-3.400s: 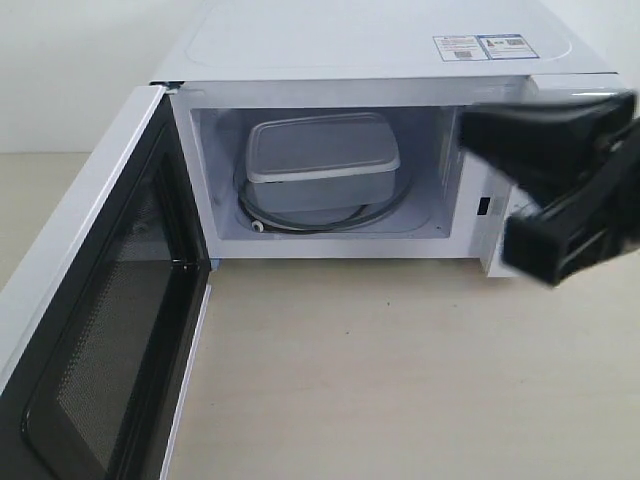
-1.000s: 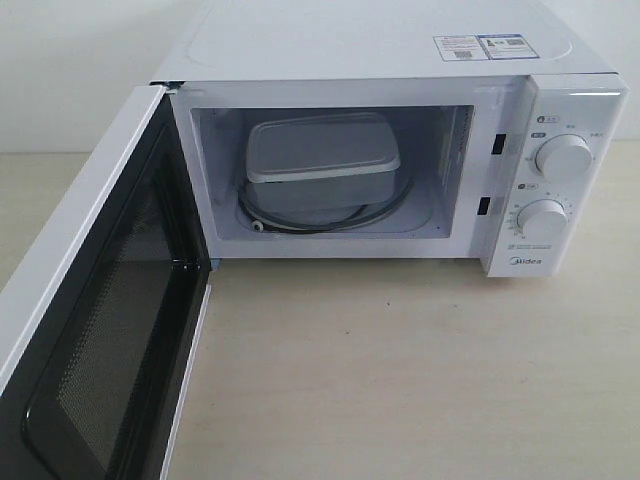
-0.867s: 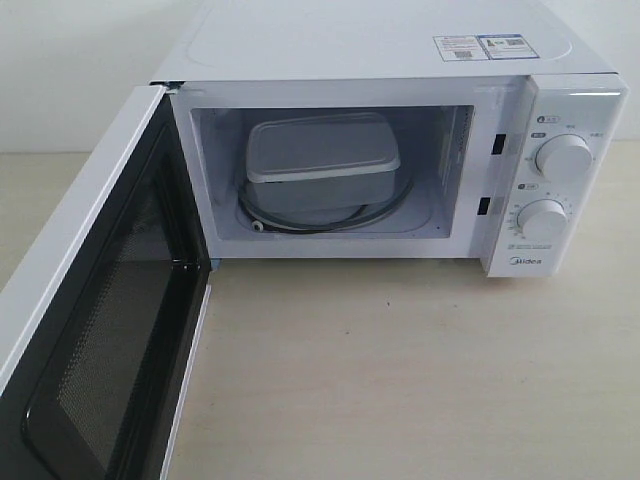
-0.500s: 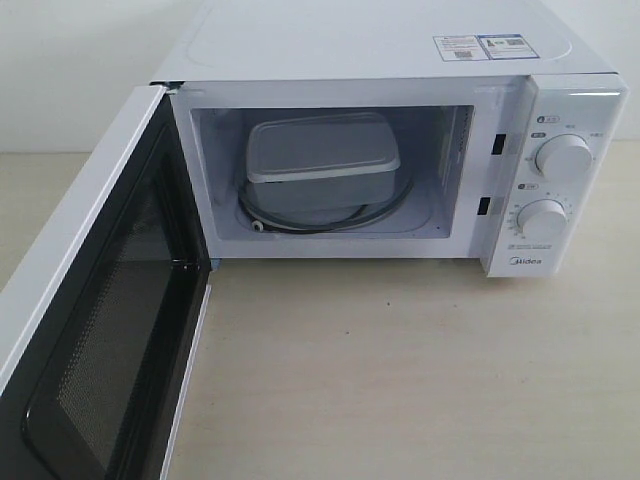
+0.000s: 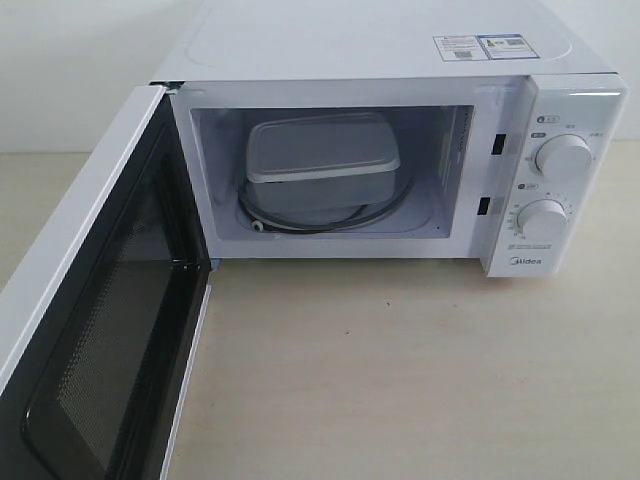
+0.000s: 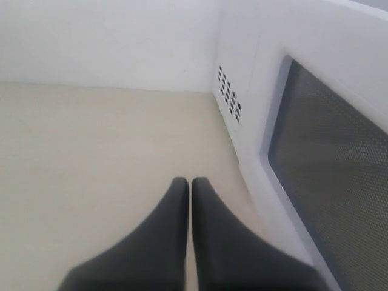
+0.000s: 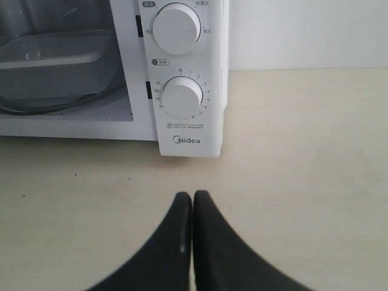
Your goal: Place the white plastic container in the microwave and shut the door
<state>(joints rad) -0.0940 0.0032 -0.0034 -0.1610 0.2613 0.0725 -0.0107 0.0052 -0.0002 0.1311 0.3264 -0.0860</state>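
The white plastic container sits with its lid on, on the glass turntable inside the white microwave. In the right wrist view the container shows through the open front. The door stands swung wide open on the left, mesh inner face showing. My left gripper is shut and empty over the table, just outside the door's outer face. My right gripper is shut and empty, low over the table in front of the dial panel. Neither gripper shows in the exterior view.
A beige tabletop spreads in front of the microwave. A white wall stands behind it. The microwave's side vent holes face the left gripper's side.
The right arm, which hung in front of the dial panel 3.4 s ago, has left the exterior view. Over the last second nothing in that view has moved.
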